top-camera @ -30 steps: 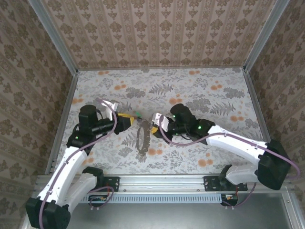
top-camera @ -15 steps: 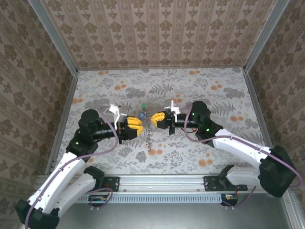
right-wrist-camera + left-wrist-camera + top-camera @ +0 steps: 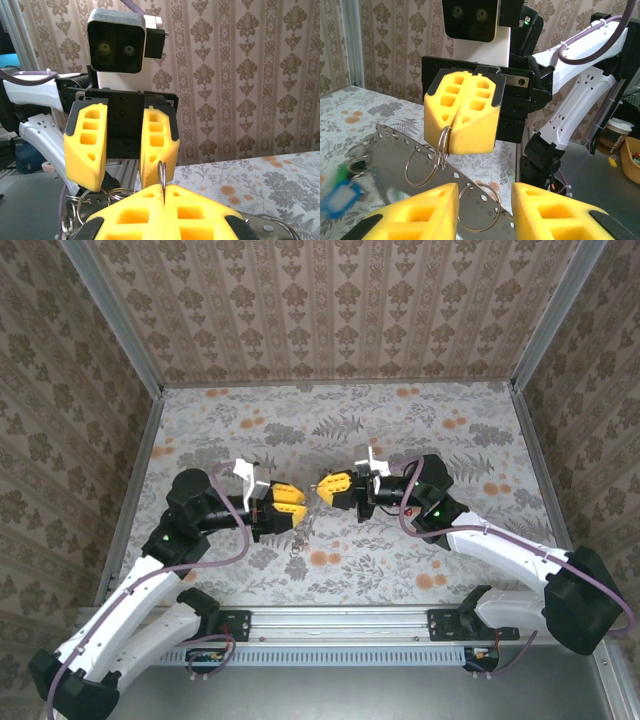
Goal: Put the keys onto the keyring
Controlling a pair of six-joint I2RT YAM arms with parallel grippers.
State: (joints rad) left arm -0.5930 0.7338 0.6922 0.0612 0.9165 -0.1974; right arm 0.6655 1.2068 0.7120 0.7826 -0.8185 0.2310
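Patterned walls (image 3: pixel 330 310) enclose a floral desk (image 3: pixel 400 430). Above it, the left end effector (image 3: pixel 484 192) has its jaws part open, and the keyring (image 3: pixel 395 172) strap hangs beyond them, clear of the desk. The right end effector (image 3: pixel 163 189) is fully closed, pinching one ring (image 3: pixel 161 171). The keys (image 3: pixel 340 192) dangle at the strap's far end, blurred.

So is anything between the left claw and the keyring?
Nothing visible is. The left gripper has the keyring strap and one of its rings beyond its fingertips; it grips neither. The right gripper is shut on another ring.
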